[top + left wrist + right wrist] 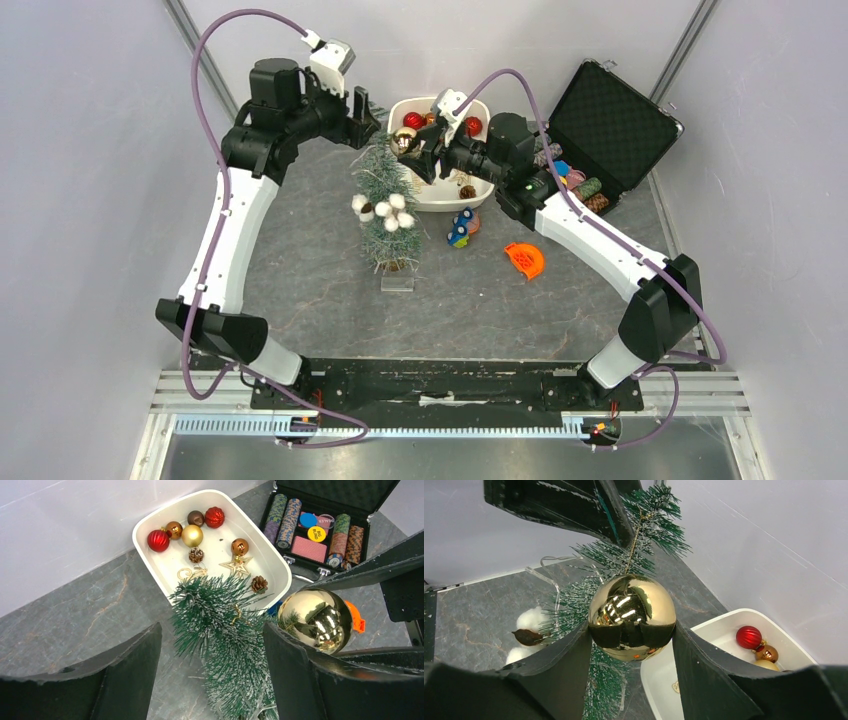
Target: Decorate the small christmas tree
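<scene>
The small christmas tree (pixel 385 215) stands mid-table on a clear base, with white cotton balls (pixel 388 210) on it. My left gripper (pixel 365 118) is open and straddles the tree's top; in the left wrist view the branches (pixel 225 635) lie between its spread fingers (pixel 212 630). My right gripper (pixel 420 152) is shut on a shiny gold ball (pixel 404 140) and holds it against the tree's upper right side. In the right wrist view the ball (pixel 631 612) sits between the fingers (pixel 631 632), its gold string running up to a top branch (pixel 639 535). The ball also shows in the left wrist view (pixel 315 620).
A white tray (pixel 440 198) behind the tree holds red, gold and brown baubles, pinecones and a star (pixel 236 565). An open black case of poker chips (pixel 610 120) stands at the back right. Blue ornaments (pixel 462 228) and an orange piece (pixel 525 260) lie right of the tree.
</scene>
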You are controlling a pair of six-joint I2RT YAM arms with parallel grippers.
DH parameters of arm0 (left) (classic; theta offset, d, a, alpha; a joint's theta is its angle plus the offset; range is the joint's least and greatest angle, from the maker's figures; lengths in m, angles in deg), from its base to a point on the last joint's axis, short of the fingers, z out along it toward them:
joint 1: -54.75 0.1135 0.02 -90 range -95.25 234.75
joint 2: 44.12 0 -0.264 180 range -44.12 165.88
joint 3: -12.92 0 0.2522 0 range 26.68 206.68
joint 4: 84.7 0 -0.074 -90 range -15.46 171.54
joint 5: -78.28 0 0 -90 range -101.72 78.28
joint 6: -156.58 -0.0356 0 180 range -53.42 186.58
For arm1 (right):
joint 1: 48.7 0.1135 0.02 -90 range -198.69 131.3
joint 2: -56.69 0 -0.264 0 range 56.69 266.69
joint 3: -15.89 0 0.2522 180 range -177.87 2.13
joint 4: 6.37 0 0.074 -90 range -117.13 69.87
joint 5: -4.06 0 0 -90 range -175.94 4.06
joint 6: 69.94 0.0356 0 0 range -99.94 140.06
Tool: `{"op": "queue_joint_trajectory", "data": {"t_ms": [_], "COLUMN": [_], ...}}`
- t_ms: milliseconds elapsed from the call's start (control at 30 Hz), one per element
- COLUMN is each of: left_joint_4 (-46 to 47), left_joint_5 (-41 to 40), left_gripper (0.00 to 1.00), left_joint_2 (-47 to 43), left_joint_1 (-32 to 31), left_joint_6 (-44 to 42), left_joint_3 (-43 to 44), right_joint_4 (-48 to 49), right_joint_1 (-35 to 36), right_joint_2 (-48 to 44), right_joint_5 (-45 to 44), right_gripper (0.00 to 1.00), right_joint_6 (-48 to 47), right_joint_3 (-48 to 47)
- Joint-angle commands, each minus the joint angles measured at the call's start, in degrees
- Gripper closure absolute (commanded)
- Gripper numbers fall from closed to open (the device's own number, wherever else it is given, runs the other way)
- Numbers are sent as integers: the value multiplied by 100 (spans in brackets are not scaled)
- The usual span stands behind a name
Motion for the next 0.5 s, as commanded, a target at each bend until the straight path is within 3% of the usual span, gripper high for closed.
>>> {"op": "queue_joint_trajectory", "data": {"t_ms": [0, 233, 467], "left_joint_4": [266, 335, 443], "left_joint_5": [159, 212, 168], "left_gripper": [23, 41, 52], "left_joint_2": [87, 58, -18], "left_joint_1": [-2, -2, 6], "left_joint_6": [146, 151, 143], "left_joint_3": [196, 107, -48], "right_joint_4": [165, 165, 172], "right_joint_1": [38, 46, 48], "right_joint_2": [-243, -253, -270], "right_joint_5": [41, 36, 28], "right_gripper": [66, 66, 66], "right_joint_6": [43, 26, 17], "right_joint_3": [47, 61, 96]}}
